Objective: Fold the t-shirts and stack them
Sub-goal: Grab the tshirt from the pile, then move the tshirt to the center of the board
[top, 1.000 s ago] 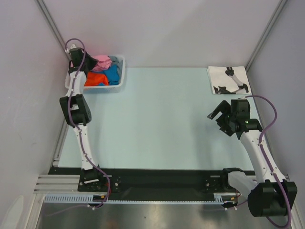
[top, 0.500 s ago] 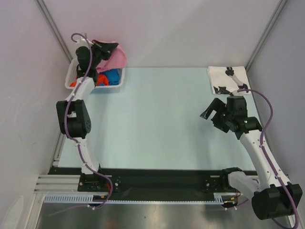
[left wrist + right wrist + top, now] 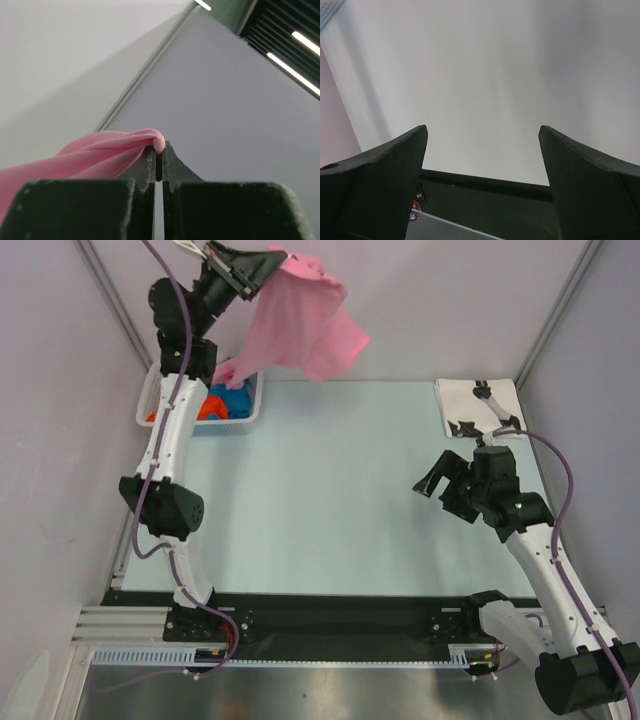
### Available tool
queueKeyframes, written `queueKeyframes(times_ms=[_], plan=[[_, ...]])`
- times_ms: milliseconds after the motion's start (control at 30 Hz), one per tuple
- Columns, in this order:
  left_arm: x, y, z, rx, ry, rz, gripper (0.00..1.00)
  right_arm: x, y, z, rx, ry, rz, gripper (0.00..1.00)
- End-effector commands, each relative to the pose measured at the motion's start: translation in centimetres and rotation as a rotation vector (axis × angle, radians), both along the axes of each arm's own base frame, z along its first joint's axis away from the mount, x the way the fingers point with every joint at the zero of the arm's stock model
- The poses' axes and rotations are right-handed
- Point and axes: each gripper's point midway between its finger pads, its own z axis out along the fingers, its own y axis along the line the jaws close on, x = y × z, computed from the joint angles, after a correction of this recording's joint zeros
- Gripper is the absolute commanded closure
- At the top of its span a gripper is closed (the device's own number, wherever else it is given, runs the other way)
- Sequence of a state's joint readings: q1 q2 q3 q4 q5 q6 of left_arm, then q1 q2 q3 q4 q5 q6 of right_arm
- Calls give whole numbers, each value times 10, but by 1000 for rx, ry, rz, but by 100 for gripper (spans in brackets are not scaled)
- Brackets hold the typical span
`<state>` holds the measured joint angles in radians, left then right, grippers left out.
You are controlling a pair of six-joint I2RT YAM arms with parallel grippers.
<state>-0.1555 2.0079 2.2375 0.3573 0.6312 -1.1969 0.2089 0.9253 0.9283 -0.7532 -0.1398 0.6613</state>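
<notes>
My left gripper [image 3: 278,257] is raised high at the back left and is shut on the pink t-shirt [image 3: 300,322], which hangs from it with its tail trailing into the basket. In the left wrist view the pink cloth [image 3: 100,155] is pinched at the fingertips [image 3: 159,150]. Orange and blue t-shirts [image 3: 220,402] lie in the basket. A folded white t-shirt with black print [image 3: 478,407] lies at the back right. My right gripper [image 3: 432,480] is open and empty above the right side of the table; its wrist view [image 3: 482,135] shows mostly bare surface.
The white lattice basket [image 3: 252,405] stands at the back left corner of the pale table [image 3: 320,490]. Enclosure walls and metal posts close in the back and sides. A black rail [image 3: 330,615] runs along the near edge.
My left gripper has risen from the basket, pulling the pink t-shirt up and out to the right. My right gripper has shifted slightly left.
</notes>
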Motion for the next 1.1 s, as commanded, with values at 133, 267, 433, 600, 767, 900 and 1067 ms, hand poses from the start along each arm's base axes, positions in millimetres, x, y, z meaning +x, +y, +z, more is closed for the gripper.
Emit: queueKeyframes(times_ms=[133,267,433,600,767,900,1067], plan=[[-148,-17,70,124,-196,-27,83,-6,7,9,-3,-4,21,0],[-166,-16,-22,169,-10,-13,60,-14,9,8,-12,-1,43,0],[-182,16,-154,513,206,210,12,-21,11,-9,-50,59,103,0],[-228,56,-238,873,302,353,0,-34,19,-46,-108,280,229,0],[-266,96,-299,959,479,440,0,-37,42,-52,-93,288,352,0],[-283,119,-306,753,548,582,0,-30,74,-53,50,231,375,0],[-307,104,-323,564,557,479,9,-17,118,-60,180,211,425,21]])
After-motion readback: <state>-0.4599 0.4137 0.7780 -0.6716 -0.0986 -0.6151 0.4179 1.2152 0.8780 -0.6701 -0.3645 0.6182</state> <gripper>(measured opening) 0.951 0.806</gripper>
